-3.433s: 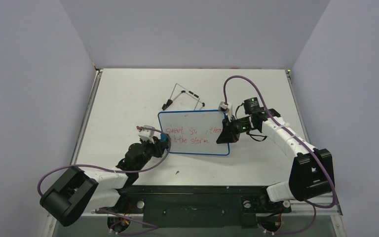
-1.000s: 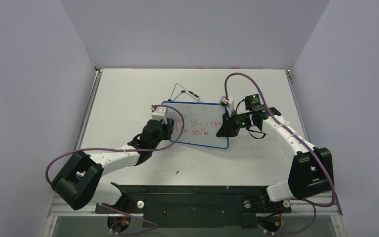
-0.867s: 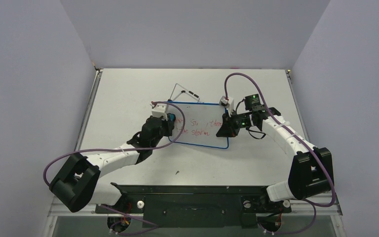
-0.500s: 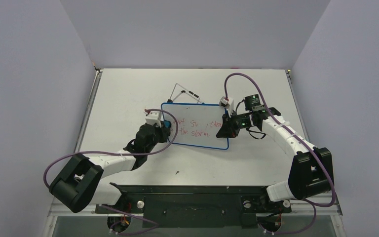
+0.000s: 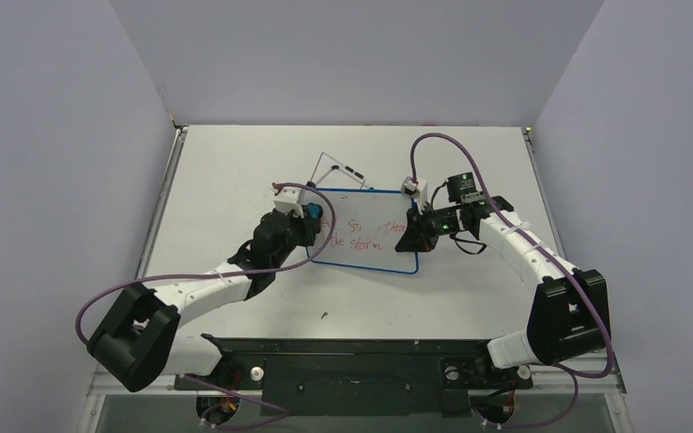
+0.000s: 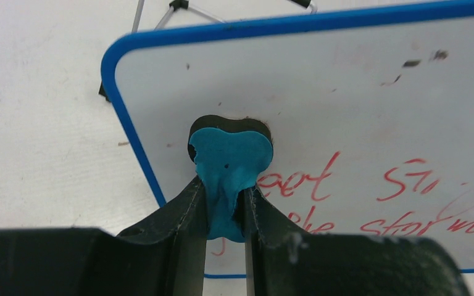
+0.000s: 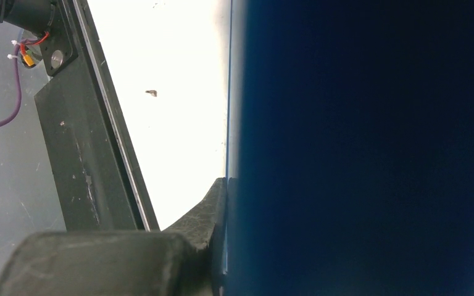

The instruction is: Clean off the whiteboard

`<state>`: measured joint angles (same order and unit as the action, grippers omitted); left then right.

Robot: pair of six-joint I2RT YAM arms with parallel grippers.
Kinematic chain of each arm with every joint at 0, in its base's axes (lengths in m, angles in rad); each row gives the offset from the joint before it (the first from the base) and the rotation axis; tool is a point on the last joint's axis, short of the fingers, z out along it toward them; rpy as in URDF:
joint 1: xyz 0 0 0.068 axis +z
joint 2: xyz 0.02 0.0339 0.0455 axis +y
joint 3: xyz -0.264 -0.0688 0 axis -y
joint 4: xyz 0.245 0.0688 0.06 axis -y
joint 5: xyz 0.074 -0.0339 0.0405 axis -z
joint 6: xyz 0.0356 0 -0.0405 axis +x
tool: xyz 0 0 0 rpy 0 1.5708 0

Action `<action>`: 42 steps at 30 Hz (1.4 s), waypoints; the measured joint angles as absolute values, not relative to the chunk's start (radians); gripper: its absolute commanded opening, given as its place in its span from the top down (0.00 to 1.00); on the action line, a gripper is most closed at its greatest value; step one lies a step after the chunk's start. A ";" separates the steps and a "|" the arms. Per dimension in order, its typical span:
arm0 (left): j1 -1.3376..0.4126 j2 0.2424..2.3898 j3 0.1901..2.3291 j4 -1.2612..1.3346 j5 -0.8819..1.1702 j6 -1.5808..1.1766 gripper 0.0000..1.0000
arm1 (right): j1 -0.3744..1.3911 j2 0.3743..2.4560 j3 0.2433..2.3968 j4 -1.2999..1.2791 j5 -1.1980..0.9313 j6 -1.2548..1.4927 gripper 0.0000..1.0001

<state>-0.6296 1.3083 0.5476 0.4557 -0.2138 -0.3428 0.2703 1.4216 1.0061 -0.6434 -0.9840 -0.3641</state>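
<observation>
Note that the left gripper [image 6: 225, 198] pinches the blue eraser [image 6: 229, 154], whose pad presses on the whiteboard [image 5: 370, 236] near its far left corner, beside the red writing [image 6: 370, 203]. The right gripper [image 5: 412, 236] is clamped on the board's right edge. You will find the board mid-table [image 5: 235, 171], with the wire stand [image 5: 338, 171] just behind it.

The whiteboard [image 6: 358, 105] has a smooth, faintly glossy white face, lightly smudged, with a blue plastic-looking rim. The eraser [image 6: 230, 154] is soft teal foam, creased where it is squeezed, over a black felt-like layer. The left end effector [image 6: 225, 209] has matt black fingers [image 6: 182, 213] with scuffed, whitish edges; the right end effector [image 5: 411, 236] looks equally matt and grainy. The tabletop [image 5: 235, 171] is matt white. At the board's twelve o'clock, the stand [image 5: 338, 170] is thin shiny wire.
</observation>
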 measured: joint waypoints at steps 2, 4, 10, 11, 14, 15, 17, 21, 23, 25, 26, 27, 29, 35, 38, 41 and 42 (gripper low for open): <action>-0.636 1.308 0.574 0.449 -0.222 -0.337 1.00 | 0.270 1.422 1.006 -0.643 -0.984 -0.364 1.00; -0.642 1.310 0.583 0.449 -0.233 -0.336 1.00 | 0.270 1.422 1.006 -0.643 -0.984 -0.364 1.00; -0.646 1.313 0.516 0.501 -0.252 -0.359 1.00 | 0.270 1.422 1.006 -0.643 -0.984 -0.363 1.00; -0.646 1.313 0.496 0.506 -0.254 -0.364 1.00 | 0.270 1.422 1.006 -0.643 -0.984 -0.363 1.00; -0.651 1.313 0.427 0.511 -0.255 -0.386 1.00 | 0.270 1.422 1.006 -0.645 -0.985 -0.368 1.00; -0.657 1.314 0.413 0.509 -0.257 -0.391 1.00 | 0.270 1.422 1.006 -0.646 -0.985 -0.370 1.00; -0.677 1.317 0.405 0.504 -0.262 -0.400 1.00 | 0.270 1.422 1.006 -0.648 -0.986 -0.373 1.00; -0.709 1.319 0.408 0.503 -0.267 -0.408 1.00 | 0.270 1.422 1.006 -0.649 -0.987 -0.377 1.00; -0.714 1.320 0.424 0.482 -0.274 -0.408 1.00 | 0.270 1.422 1.006 -0.649 -0.987 -0.377 1.00; -0.718 1.320 0.452 0.451 -0.289 -0.407 1.00 | 0.270 1.422 1.006 -0.650 -0.987 -0.375 1.00; -0.719 1.320 0.466 0.436 -0.297 -0.407 1.00 | 0.270 1.422 1.006 -0.650 -0.987 -0.373 1.00; -0.720 1.320 0.480 0.424 -0.307 -0.406 1.00 | 0.270 1.422 1.006 -0.650 -0.987 -0.372 1.00; -0.721 1.320 0.503 0.406 -0.322 -0.404 1.00 | 0.270 1.422 1.006 -0.650 -0.987 -0.369 1.00; -0.719 1.320 0.551 0.373 -0.344 -0.388 1.00 | 0.270 1.422 1.006 -0.649 -0.987 -0.362 1.00; -0.719 1.321 0.552 0.373 -0.344 -0.386 1.00 | 0.270 1.422 1.006 -0.649 -0.987 -0.361 1.00; -0.718 1.325 0.552 0.376 -0.344 -0.389 1.00 | 0.270 1.422 1.006 -0.649 -0.987 -0.360 1.00; -0.718 1.327 0.550 0.381 -0.344 -0.392 1.00 | 0.270 1.422 1.006 -0.649 -0.987 -0.359 1.00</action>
